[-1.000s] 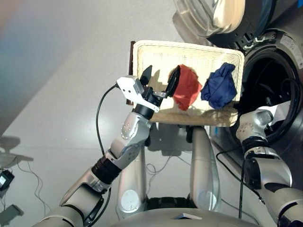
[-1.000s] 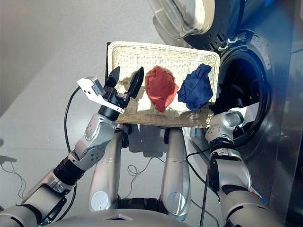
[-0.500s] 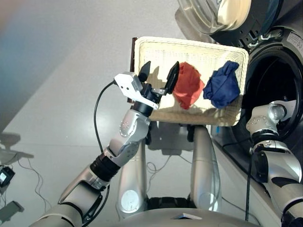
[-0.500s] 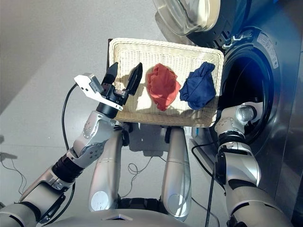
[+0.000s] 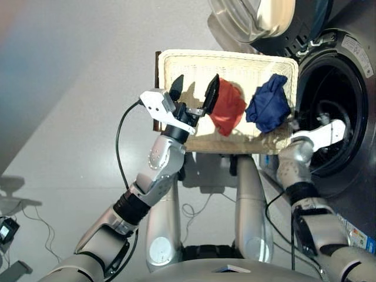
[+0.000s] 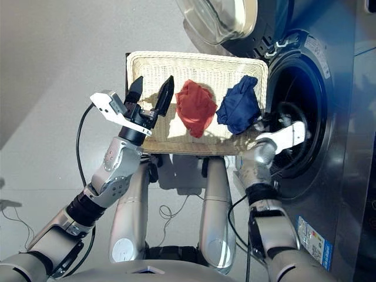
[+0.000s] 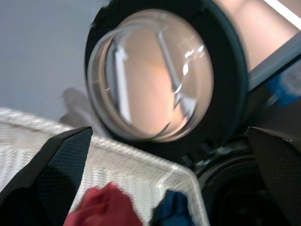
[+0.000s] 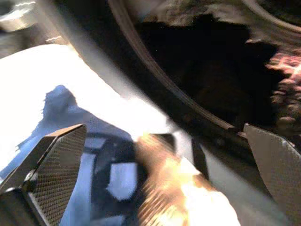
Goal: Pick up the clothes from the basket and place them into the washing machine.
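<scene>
Our left claw [image 5: 194, 96] hung released over the basket [image 5: 194, 61], just beside the red-orange garment [image 5: 227, 110]; the navy garment [image 5: 269, 104] lay at the basket's washing machine [image 5: 346, 82] end. Our right claw [image 8: 155, 160], spread and empty, faced the porthole. Only the left wrist view showed the glass door [image 7: 155, 84] fully.

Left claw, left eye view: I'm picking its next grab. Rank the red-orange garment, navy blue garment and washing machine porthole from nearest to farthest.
From the left claw:
1. Red-orange cloth garment, beside it, mid-basket.
2. Navy blue cloth garment, basket's right end.
3. Dark round washing machine porthole, beyond the basket's right edge.
</scene>
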### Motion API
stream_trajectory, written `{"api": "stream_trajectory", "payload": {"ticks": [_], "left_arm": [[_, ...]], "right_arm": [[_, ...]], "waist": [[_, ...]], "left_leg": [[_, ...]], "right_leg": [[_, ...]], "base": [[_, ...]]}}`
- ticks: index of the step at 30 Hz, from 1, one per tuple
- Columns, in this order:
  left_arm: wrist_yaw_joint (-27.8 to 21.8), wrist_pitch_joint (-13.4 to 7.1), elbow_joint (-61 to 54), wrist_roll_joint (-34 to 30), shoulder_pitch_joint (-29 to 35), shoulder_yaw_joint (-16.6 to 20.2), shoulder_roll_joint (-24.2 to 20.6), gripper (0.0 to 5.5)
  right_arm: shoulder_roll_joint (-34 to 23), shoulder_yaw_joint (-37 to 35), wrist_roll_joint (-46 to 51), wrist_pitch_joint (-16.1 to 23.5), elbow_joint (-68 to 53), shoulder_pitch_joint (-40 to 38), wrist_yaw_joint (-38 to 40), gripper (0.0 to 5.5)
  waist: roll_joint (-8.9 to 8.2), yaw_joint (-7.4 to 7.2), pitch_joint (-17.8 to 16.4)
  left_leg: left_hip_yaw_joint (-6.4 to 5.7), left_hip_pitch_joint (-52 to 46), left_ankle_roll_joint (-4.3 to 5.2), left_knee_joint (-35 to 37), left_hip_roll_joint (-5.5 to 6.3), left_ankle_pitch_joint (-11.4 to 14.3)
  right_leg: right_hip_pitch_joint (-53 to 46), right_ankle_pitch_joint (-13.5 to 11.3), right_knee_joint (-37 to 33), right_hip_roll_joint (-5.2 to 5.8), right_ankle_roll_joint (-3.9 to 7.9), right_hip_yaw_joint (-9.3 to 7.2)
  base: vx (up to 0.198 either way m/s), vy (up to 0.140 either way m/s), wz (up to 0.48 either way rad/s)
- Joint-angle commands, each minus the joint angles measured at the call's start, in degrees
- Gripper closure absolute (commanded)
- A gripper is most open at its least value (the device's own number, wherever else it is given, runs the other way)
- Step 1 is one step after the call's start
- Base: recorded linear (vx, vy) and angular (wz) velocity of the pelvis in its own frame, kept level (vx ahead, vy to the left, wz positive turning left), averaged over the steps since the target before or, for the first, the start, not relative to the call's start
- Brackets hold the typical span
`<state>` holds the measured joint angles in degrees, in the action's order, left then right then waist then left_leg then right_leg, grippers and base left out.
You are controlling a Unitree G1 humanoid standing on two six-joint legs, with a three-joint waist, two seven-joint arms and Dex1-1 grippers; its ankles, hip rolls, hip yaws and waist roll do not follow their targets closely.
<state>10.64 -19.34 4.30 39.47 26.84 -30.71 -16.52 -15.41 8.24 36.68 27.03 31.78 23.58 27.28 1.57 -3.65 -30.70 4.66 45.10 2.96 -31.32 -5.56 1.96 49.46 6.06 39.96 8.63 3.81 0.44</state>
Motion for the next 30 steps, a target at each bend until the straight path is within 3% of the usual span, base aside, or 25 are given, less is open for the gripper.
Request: {"api": "stream_trajectory", "payload": {"ticks": [1, 6, 12, 22, 30], "left_arm": [[2.69, -0.22, 2.49, -9.68, 2.29, 0.44, -0.35, 0.00], [4.60, 2.82, 11.37, -17.79, 5.54, -0.92, 0.65, 0.00], [6.70, 4.67, 22.45, -20.90, 12.54, -2.16, 3.77, 0.00], [11.33, 7.18, 39.48, -19.51, 22.34, -2.02, 11.65, 0.00], [13.19, 8.52, 47.51, -16.96, 26.23, -0.40, 14.65, 0.00]], "right_arm": [[-1.98, 1.59, -10.18, -0.18, -10.70, -1.03, -2.84, 0.00], [-4.29, 4.75, -13.02, -1.98, -20.93, -2.38, -6.43, 0.00], [-6.89, 9.26, -18.59, -3.41, -30.57, 0.19, -8.15, 0.00], [-5.28, 20.55, -22.91, -6.22, -37.51, 9.40, -9.45, 0.00], [-1.71, 26.85, -23.75, -7.58, -38.65, 16.99, -9.81, 0.00]], "waist": [[-2.32, -0.03, 0.91], [-3.70, -0.99, 0.91], [-4.87, -2.11, 0.91], [-6.92, -4.22, 0.91], [-8.06, -5.27, 0.91]], "left_leg": [[-1.54, 0.04, 0.80, -5.10, -1.90, 4.66], [-1.18, 1.11, 0.81, -5.84, -2.43, 4.51], [-0.87, 3.55, 1.05, -7.35, -3.25, 4.40], [-0.35, 9.20, 1.90, -11.35, -5.58, 5.01], [0.31, 13.10, 2.62, -13.25, -7.58, 5.29]], "right_leg": [[-2.50, -1.91, -3.21, 0.99, 2.62, 1.71], [-1.34, -2.21, -2.82, 0.51, 2.58, 2.14], [1.32, -2.49, -1.84, -0.22, 2.65, 2.83], [7.38, -2.73, 0.52, -1.91, 2.77, 3.76], [11.89, -2.89, 1.52, -3.71, 3.19, 4.50]], "base": [[0.000, 0.000, 0.000], [0.000, 0.000, 0.000], [0.000, 0.000, 0.000], [-0.001, -0.002, -0.018], [0.003, -0.021, -0.128]]}}
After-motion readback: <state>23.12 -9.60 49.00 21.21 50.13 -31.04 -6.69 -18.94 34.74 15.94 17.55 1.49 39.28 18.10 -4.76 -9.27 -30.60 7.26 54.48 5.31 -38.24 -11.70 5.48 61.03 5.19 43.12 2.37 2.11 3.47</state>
